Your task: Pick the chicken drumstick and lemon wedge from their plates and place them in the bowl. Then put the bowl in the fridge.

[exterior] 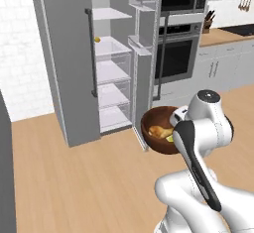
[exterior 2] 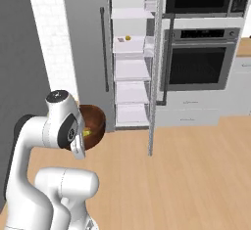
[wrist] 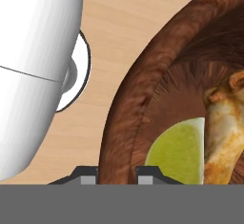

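The gripper (wrist: 117, 173) pinches the rim of the brown bowl (exterior: 151, 128) and holds it above the wooden floor (exterior: 74, 187), in front of the open fridge (exterior: 74, 63). The drumstick (wrist: 224, 132) and the lemon wedge (wrist: 178, 149) lie inside the bowl, touching each other.

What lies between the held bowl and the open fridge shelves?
Only bare wooden floor lies between the bowl and the fridge, seen in both base views. The gripper clamps the bowl's rim.

chicken drumstick (wrist: 224, 132) cut by frame edge; bowl (wrist: 143, 104) likewise
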Robot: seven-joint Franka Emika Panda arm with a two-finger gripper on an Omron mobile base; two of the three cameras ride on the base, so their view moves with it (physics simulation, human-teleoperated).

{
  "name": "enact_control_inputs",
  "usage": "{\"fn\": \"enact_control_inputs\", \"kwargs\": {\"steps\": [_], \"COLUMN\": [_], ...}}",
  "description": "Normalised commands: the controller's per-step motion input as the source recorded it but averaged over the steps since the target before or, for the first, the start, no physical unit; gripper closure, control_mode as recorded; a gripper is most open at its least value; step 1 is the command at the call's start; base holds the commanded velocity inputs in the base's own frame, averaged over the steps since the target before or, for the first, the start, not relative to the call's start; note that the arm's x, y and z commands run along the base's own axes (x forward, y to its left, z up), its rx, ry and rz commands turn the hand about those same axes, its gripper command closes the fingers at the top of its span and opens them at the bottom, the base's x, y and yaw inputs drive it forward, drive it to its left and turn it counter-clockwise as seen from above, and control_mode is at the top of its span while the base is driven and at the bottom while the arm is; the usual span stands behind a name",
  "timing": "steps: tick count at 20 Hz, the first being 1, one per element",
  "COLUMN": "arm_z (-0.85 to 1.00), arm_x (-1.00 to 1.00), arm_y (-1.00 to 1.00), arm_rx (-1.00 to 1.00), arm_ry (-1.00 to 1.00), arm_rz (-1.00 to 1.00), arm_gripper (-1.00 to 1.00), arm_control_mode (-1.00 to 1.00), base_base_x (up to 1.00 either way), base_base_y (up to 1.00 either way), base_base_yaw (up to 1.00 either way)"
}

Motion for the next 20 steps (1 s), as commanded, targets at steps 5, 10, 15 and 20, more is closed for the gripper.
{"fn": "enact_control_inputs", "kwargs": {"steps": [5,10,15,20], "arm_z": [0.0,0.0,0.0,0.0], "arm_x": [0.0,0.0,0.0,0.0], "arm_y": [0.0,0.0,0.0,0.0], "arm_rx": [0.0,0.0,0.0,0.0], "arm_ry": [0.0,0.0,0.0,0.0], "arm_rz": [0.0,0.0,0.0,0.0], "arm_gripper": [1.0,1.0,1.0,1.0], "arm_control_mode": [1.0,1.0,1.0,1.0], "base_base_x": [1.0,1.0,0.89,0.84], "base_base_y": [-0.04,-0.34,-0.51,-0.04], "base_base_yaw": [0.11,0.1,0.23,0.09]}}
